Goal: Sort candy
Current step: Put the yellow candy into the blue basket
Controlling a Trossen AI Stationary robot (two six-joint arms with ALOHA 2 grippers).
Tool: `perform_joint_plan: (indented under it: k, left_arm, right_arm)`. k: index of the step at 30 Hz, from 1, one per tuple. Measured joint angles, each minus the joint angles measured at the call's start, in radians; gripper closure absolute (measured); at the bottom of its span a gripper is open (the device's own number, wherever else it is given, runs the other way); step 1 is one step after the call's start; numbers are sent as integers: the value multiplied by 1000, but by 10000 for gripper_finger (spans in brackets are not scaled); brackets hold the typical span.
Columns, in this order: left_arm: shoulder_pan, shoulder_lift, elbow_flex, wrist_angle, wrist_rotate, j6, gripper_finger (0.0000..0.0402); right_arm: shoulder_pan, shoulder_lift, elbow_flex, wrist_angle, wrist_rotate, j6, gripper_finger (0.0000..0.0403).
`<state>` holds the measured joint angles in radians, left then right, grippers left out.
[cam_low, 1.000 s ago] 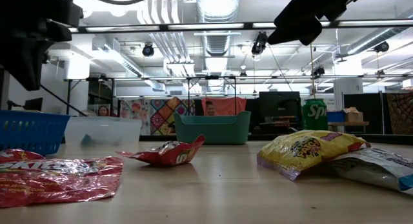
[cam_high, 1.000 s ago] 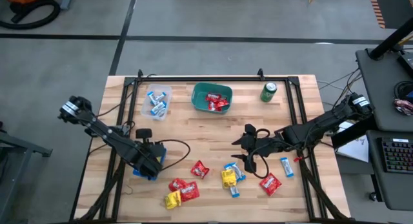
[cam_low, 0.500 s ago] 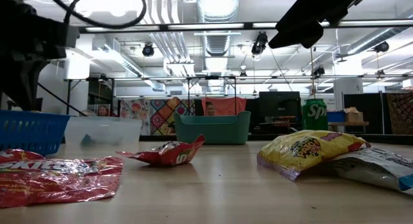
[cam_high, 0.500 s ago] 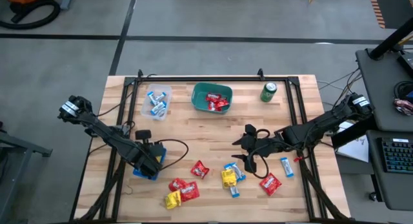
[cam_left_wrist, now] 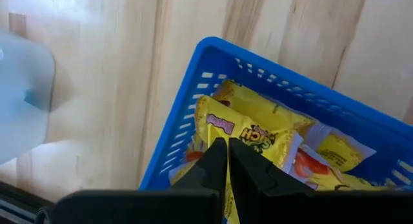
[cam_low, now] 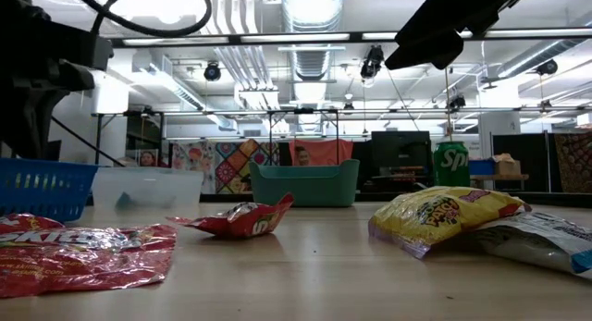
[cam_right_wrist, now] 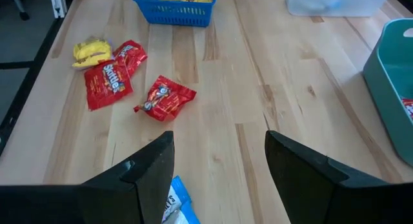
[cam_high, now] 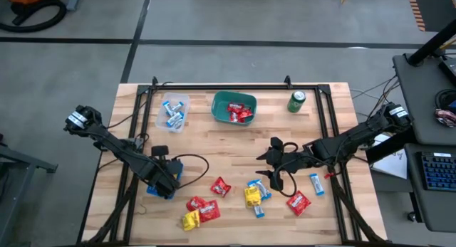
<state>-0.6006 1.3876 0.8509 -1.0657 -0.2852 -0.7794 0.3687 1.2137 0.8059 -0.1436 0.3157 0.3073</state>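
Loose candy lies on the wooden table near its front edge: red packets (cam_high: 203, 206) (cam_high: 220, 186) (cam_high: 298, 202), yellow packets (cam_high: 190, 220) (cam_high: 251, 196) and blue-and-white wrappers (cam_high: 262, 191) (cam_high: 317, 184). A blue basket (cam_left_wrist: 187, 114) at the front left holds yellow packets. My left gripper (cam_left_wrist: 224, 146) points down into it, shut on nothing above the yellow packets (cam_left_wrist: 255, 130). My right gripper (cam_right_wrist: 219, 143) hovers open above the table's middle (cam_high: 269, 156) with nothing between its fingers. My left gripper comes from above, pointing down into the basket, and its two fingertips (cam_left_wrist: 216, 153) meet over the middle of the top yellow packet (cam_left_wrist: 235, 130). A strip of yellow shows between the fingers. The packet lies on the other packets.
At the table's far side stand a clear tub (cam_high: 173, 112) with blue-and-white wrappers, a teal bin (cam_high: 234, 108) with red packets and a green can (cam_high: 297, 102). Black rails run along the table's edges. Bare wood lies between the bins and the loose candy.
My left gripper has sunk a little toward the blue basket, staying above the same spot. The right arm and the loose candy have kept still.
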Motion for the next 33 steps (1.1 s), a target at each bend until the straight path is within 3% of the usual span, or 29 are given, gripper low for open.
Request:
perform_joint_plan:
  k: [14, 33]
  left_arm:
    - [0, -1, 41, -77, 78, -25, 402]
    - [0, 0, -72, 78, 79, -45, 402]
  right_arm:
    - [0, 0, 0, 0, 0, 0, 172]
    - [0, 0, -3, -2, 0, 15, 172]
